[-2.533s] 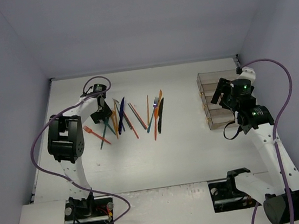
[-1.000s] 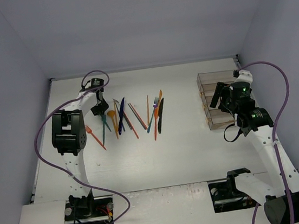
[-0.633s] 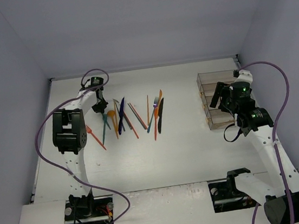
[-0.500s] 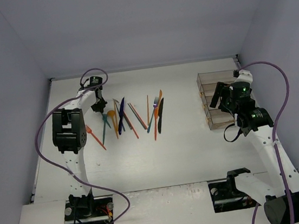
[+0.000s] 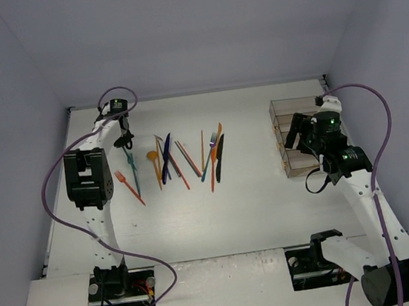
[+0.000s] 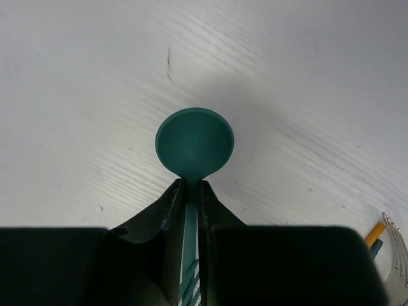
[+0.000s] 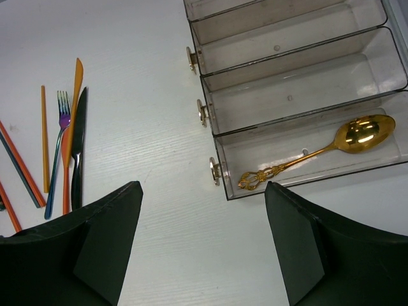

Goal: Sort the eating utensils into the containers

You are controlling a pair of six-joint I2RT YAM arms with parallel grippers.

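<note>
My left gripper (image 5: 123, 140) is shut on a teal spoon (image 5: 132, 173) at the far left of the table, left of the utensil pile (image 5: 183, 159). In the left wrist view the fingers (image 6: 171, 205) pinch the spoon's neck and its round bowl (image 6: 195, 141) sticks out over bare table. My right gripper (image 5: 298, 136) is open and empty over the left end of the clear containers (image 5: 282, 107). In the right wrist view a gold spoon (image 7: 319, 153) lies in the nearest bin of the containers (image 7: 287, 64); the other bins in view hold nothing.
An orange fork (image 5: 128, 186) lies apart, left of the pile. The right wrist view shows an orange knife (image 7: 73, 121), a purple-blue fork (image 7: 58, 146), a black knife (image 7: 78, 146) and orange chopsticks (image 7: 43, 137). Walls close the table's far, left and right sides.
My left gripper has moved left and farther back, carrying the teal spoon out of the pile. My right arm has barely shifted.
</note>
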